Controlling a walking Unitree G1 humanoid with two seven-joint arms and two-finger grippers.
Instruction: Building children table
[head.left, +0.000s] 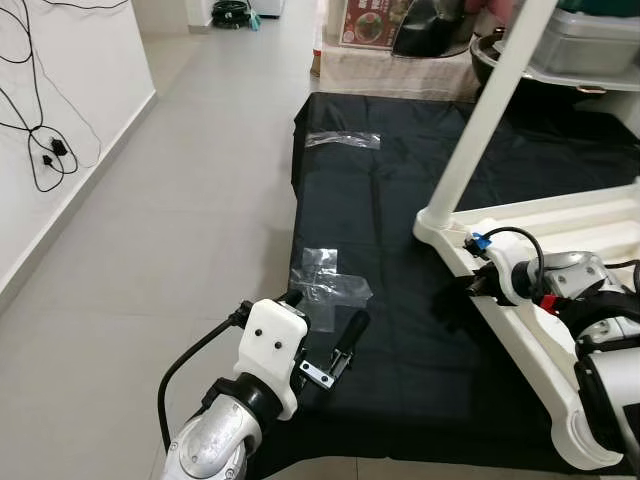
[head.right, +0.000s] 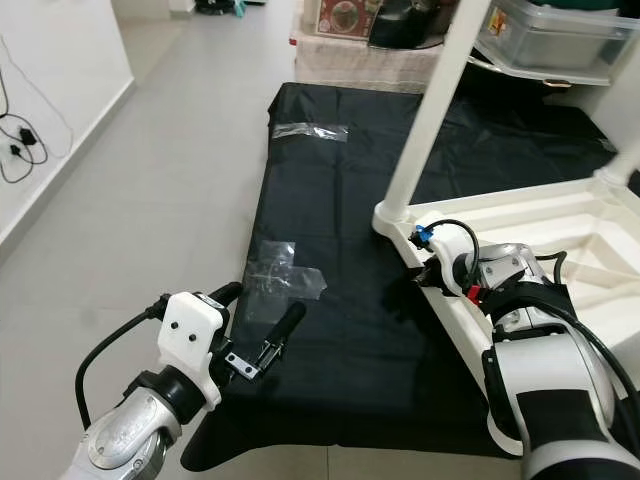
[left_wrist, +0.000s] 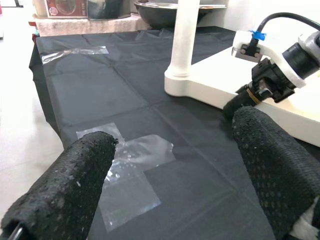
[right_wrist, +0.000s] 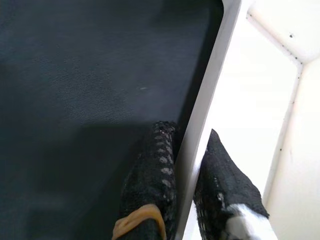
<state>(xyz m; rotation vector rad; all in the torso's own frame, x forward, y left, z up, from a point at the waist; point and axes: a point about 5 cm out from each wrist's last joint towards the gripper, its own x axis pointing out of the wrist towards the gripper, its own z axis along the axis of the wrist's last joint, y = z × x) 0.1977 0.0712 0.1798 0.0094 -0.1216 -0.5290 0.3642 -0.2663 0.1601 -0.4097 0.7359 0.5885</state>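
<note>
table leg (head.left: 490, 100) top cut off | tabletop (head.left: 560, 230) right part cropped

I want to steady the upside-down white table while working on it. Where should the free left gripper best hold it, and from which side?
Probably the upright leg near its base: a slim round post the open left gripper could close around, approaching from the robot's left across the black sheet. The right gripper already pinches the table rim.

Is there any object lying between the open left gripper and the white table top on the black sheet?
Nothing solid: between the left gripper and the white plastic table top lies bare black sheet; clear tape is stuck flat ahead.
</note>
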